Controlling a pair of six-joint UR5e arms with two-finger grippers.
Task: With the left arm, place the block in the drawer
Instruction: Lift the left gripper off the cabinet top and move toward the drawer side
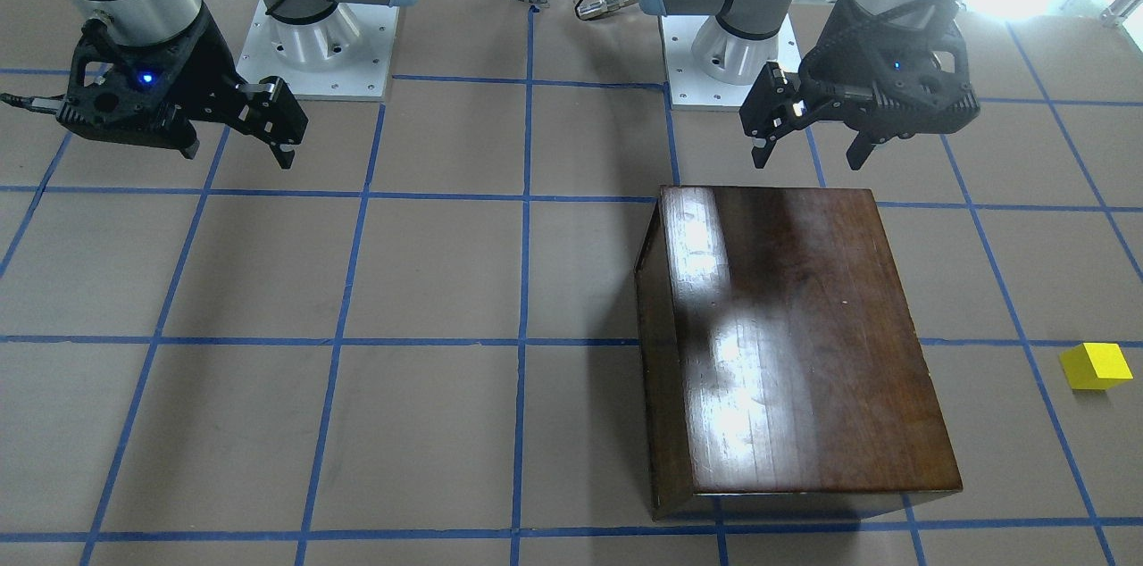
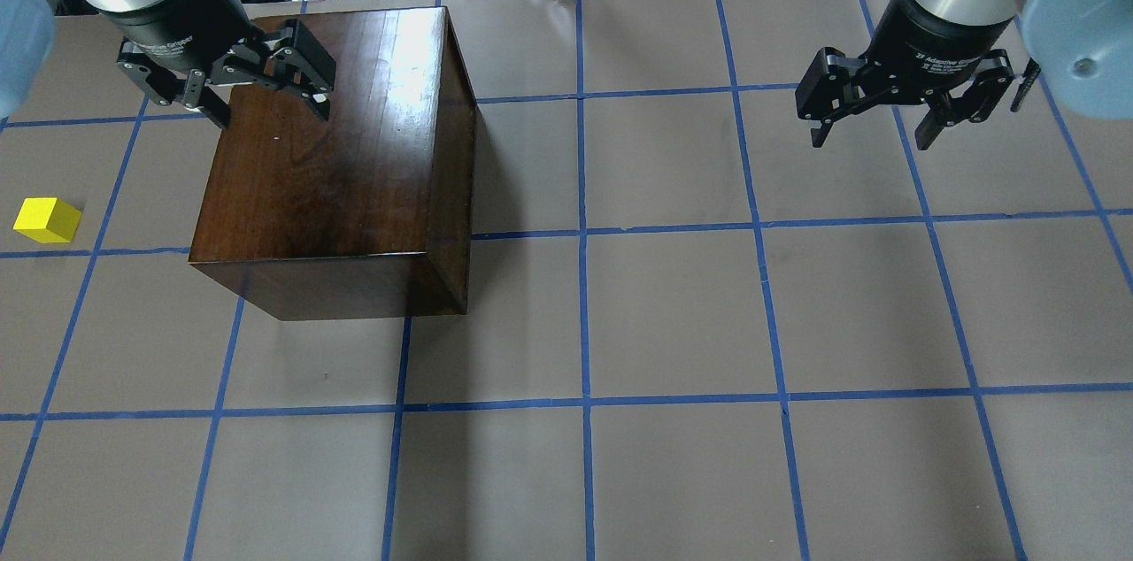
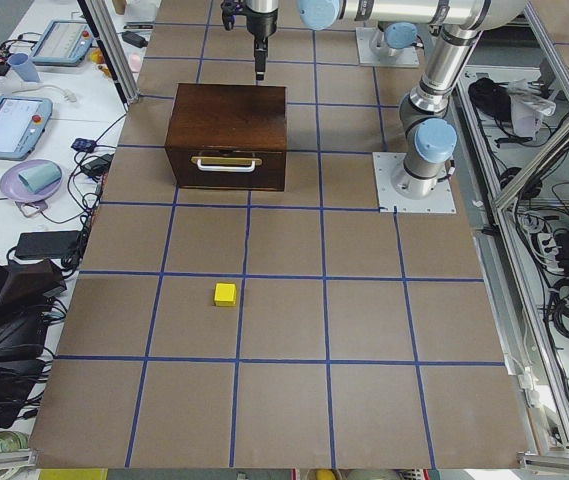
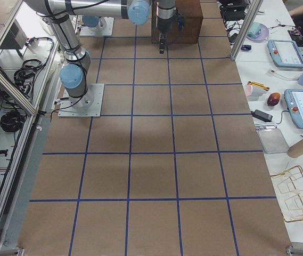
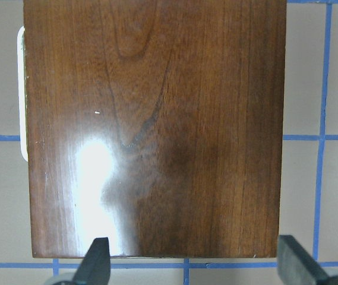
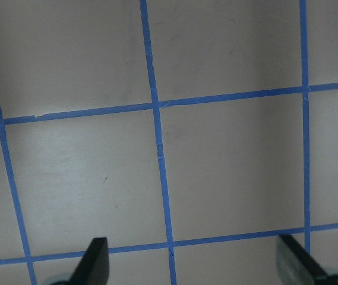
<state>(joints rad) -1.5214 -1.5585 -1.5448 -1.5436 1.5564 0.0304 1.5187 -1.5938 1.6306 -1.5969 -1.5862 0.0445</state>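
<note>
**Tool.** The left tool (image 2: 270, 105) hangs over the far edge of the box (image 2: 336, 154). Its jaws are spread wide and hold nothing. The right tool (image 2: 872, 136) is likewise wide and unloaded, well apart at 3 o'clock in the overhead view.

**Block.** The block (image 2: 46, 219) rests on the table (image 2: 673, 313) at about 8 o'clock from the left tool in the overhead view, well apart from the box.
- Judged light, rigid and not fragile.
- Its faces are plain and flat, so a pinch across two opposite side faces from above should hold.
- It sits square to the tape grid (image 2: 581, 234), so the wrist would need no extra rotation.

**Drawer.** The drawer (image 3: 226, 168) is shut. Its front faces 9 o'clock in the overhead view, towards the block. Its pull (image 3: 226, 161) is the only evident hold, and the drawer must be opened before placing.

**Surface and room.** The table has a matte brown covering, judged to give fair grip. There is finger room on every side of the block.
</note>
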